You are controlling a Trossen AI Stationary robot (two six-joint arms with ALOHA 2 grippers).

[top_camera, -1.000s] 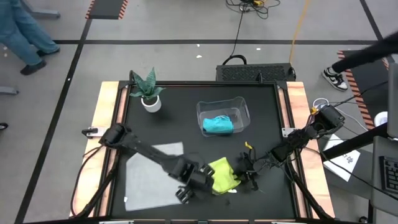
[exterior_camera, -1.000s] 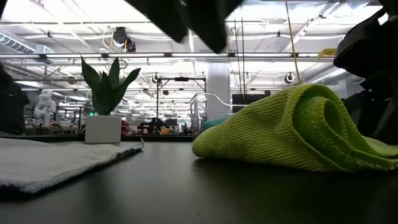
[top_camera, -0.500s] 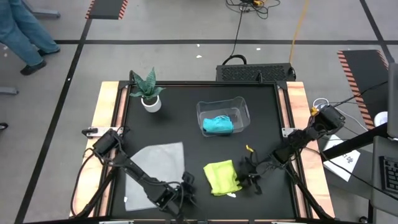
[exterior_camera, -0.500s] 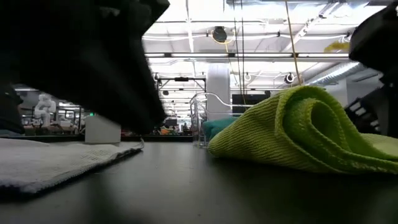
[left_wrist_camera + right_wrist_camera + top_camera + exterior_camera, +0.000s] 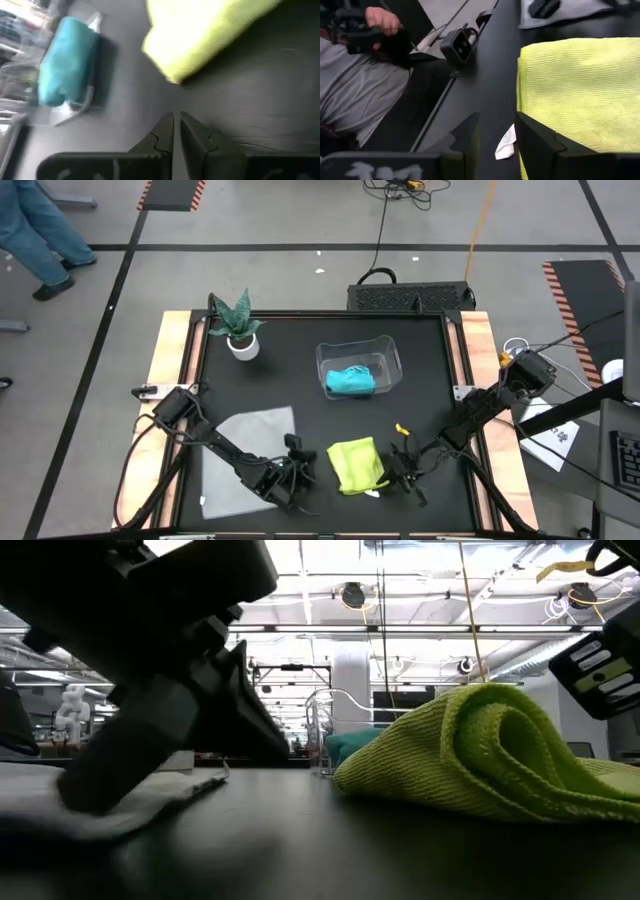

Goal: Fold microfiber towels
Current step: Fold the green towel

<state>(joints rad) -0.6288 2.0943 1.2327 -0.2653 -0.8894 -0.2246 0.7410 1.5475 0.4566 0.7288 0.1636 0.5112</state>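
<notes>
Black table (image 5: 300,360), folded yellow-green towel (image 5: 356,464)

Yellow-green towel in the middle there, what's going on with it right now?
Nobody is holding it. The yellow-green towel lies folded on the black table, with the left tool shut and empty just beside it, next to the grey towel that is spread flat. The right tool sits open on the towel's other side, empty too. The teal towel rests in the clear bin farther back, near a small potted plant.
</notes>
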